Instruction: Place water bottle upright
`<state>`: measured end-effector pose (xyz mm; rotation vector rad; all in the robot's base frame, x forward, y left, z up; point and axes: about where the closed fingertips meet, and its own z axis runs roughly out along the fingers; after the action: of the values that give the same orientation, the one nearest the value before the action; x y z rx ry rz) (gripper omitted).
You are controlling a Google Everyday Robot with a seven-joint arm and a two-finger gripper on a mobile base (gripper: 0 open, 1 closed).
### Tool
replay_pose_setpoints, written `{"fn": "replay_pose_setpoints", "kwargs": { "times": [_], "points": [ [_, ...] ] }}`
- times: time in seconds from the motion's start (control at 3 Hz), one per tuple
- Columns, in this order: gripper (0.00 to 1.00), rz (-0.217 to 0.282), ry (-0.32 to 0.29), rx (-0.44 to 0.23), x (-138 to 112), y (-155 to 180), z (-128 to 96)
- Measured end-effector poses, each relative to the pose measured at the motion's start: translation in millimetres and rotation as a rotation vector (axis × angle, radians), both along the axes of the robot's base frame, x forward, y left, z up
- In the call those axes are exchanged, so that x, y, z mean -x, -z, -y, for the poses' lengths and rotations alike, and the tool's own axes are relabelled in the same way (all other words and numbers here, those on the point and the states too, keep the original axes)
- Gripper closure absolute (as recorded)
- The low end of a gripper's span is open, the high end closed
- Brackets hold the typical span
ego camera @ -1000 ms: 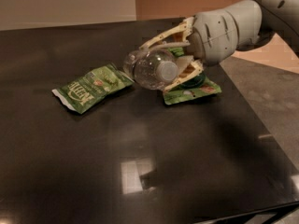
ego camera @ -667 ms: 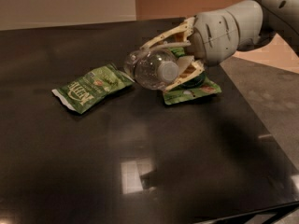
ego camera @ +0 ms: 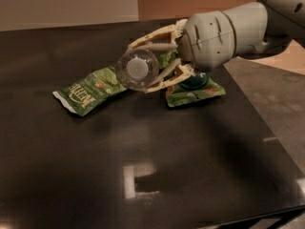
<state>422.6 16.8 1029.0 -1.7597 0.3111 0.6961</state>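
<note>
Change since a second ago: the hand [ego camera: 140,67] has swung the water bottle [ego camera: 137,69] round and to the left. I used to see the bottle's side, and now one round end faces me. Both snack bags lie where they did.
Hand: it sits over the far middle of the counter [ego camera: 190,171], reaching in from the right, clamped on the water bottle. I can see its two pale fingers [ego camera: 155,38], one over the top of the bottle and one under its lower right side.
Water bottle: clear plastic, held on its side between the fingers with its long axis pointing roughly toward my camera, so it is not upright. There is a pale disc at the centre of the end I see, and I cannot tell whether that end is the cap or the base. It looks to me to be lifted off the counter, with a soft shadow below it.
Arm: the grey, rounded arm [ego camera: 238,27] comes in from the upper right corner.
Green snack bag [ego camera: 90,89]: flat on the counter, left of the bottle, its right end just beneath the bottle's edge from my angle.
Second green bag [ego camera: 195,93]: flat on the counter below the wrist, partly hidden by the hand.
Counter: dark and glossy, with a bright square reflection near the front.
</note>
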Motion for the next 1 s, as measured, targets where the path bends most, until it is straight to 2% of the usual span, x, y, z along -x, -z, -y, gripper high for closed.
{"fn": "replay_pose_setpoints", "kwargs": {
  "times": [0.33,0.67,1.0],
  "points": [
    [1.00,-0.057,0.151,0.007,7,-1,-17],
    [1.00,-0.102,0.292,-0.035,11,6,-28],
    [1.00,-0.179,0.400,-0.112,16,20,-32]
  ]
}}
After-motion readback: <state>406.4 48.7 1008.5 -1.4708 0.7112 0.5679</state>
